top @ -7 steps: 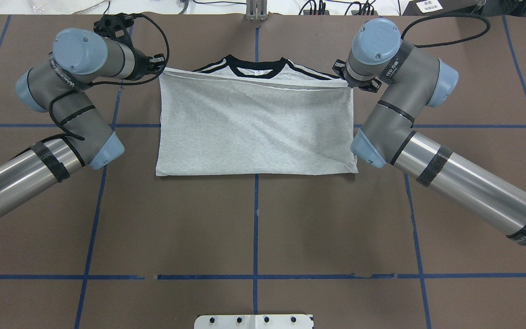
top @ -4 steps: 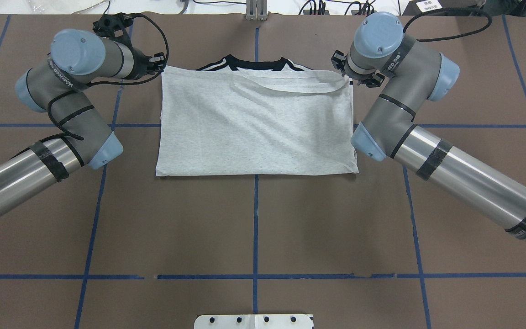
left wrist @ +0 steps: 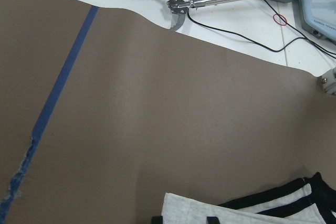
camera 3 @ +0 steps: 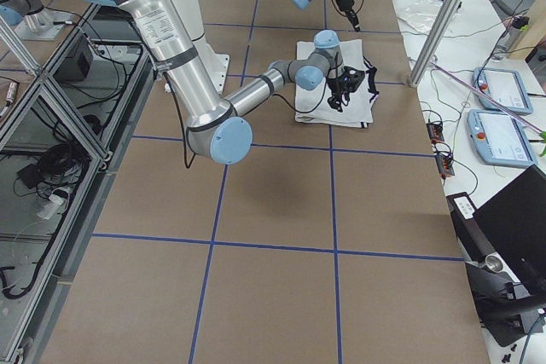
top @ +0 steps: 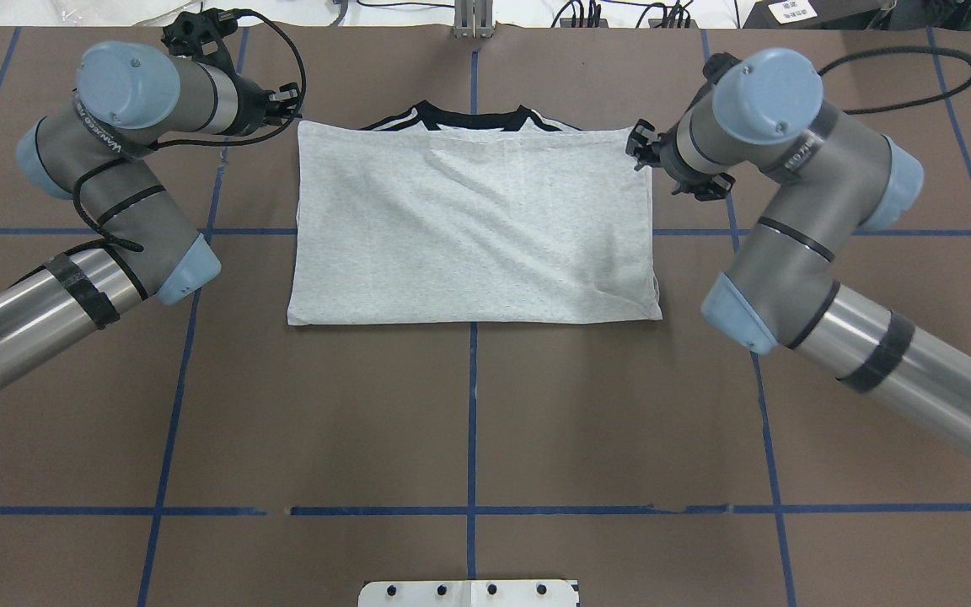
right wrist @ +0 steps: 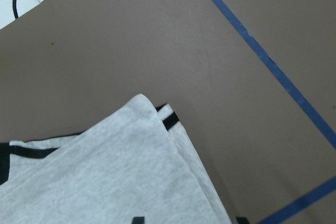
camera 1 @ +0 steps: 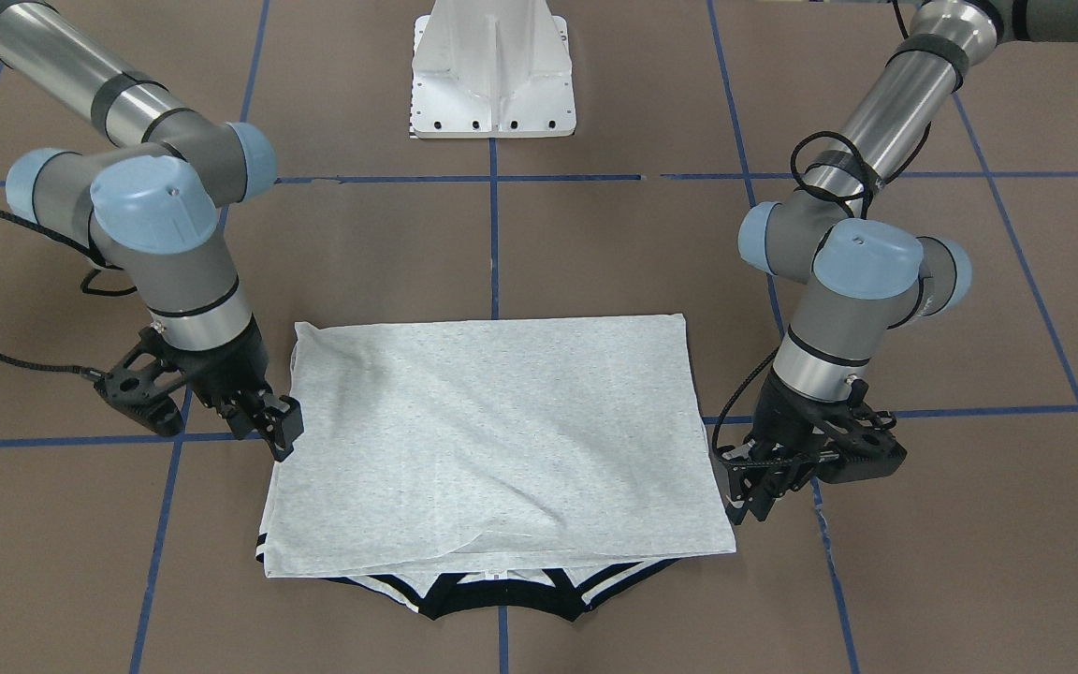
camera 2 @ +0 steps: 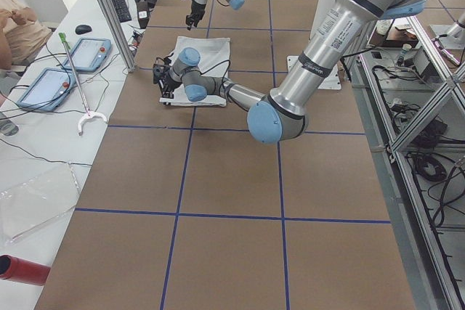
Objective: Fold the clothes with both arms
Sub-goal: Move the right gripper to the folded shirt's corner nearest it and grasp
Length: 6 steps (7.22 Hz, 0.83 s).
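Observation:
The light grey T-shirt [top: 473, 228] lies folded flat on the brown table, its black neckband [top: 473, 119] and shoulder stripes peeking out at the far edge. My left gripper [top: 290, 108] sits just off the shirt's far-left corner. It is on the right [camera 1: 747, 491] in the front-facing view. In its wrist view the fingertips [left wrist: 157, 219] stand apart over the cloth corner [left wrist: 210, 211]. My right gripper [top: 641, 152] is open beside the far-right corner [right wrist: 142, 103], low by the shirt's edge [camera 1: 282, 431]. The print is hidden.
The white pedestal base [camera 1: 494, 75] stands at the robot's side of the table. Blue tape lines [top: 472, 405] cross the brown surface. Beyond the far edge lie a metal grabber tool [left wrist: 173, 6], cables and tablets [camera 2: 87, 52].
Both grippers carried the folded-over hem toward the collar. It now lies flat, and both grippers have let go. The right arm has swung outward and the left has drawn slightly away.

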Available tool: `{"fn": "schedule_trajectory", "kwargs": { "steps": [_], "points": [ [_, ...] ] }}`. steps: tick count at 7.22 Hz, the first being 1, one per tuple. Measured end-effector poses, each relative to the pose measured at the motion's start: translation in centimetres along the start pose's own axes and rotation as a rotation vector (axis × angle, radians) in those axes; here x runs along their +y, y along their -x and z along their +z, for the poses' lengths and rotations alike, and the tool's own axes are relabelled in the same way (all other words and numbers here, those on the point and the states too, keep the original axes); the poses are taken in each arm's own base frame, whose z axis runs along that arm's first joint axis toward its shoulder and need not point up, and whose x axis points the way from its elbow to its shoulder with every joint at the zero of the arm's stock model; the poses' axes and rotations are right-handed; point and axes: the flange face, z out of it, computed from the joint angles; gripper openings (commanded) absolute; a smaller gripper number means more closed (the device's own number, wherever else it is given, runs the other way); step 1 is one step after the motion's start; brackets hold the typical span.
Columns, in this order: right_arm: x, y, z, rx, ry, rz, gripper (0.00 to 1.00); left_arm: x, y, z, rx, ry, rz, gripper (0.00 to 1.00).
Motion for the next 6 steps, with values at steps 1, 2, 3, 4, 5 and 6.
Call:
{"fn": "schedule_trajectory", "kwargs": {
  "steps": [1, 2, 3, 4, 5, 6],
  "points": [
    [2.1, -2.2, -0.3, 0.003, 0.025, 0.031, 0.75, 0.0, -0.2, -0.3, 0.008, -0.002, 0.001, 0.39],
    [3.8, -3.6, -0.2, 0.010, 0.043, 0.082, 0.78, -0.2, -0.2, -0.5, 0.011, -0.005, 0.001, 0.39],
    [5.2, -4.5, 0.0, 0.016, 0.056, 0.133, 0.78, -0.4, -0.1, -0.7, 0.011, -0.008, -0.001, 0.39],
    [6.7, -5.0, 0.4, 0.017, 0.064, 0.156, 0.78, -0.8, 0.1, -0.8, 0.011, -0.012, -0.003, 0.39],
    [8.2, -5.5, 0.9, 0.021, 0.069, 0.158, 0.78, -1.1, 0.2, -0.9, 0.011, -0.017, -0.004, 0.39],
    [9.5, -6.0, 1.4, 0.029, 0.070, 0.153, 0.79, -1.3, 0.2, -1.0, 0.011, -0.019, -0.005, 0.39]
  ]
}}
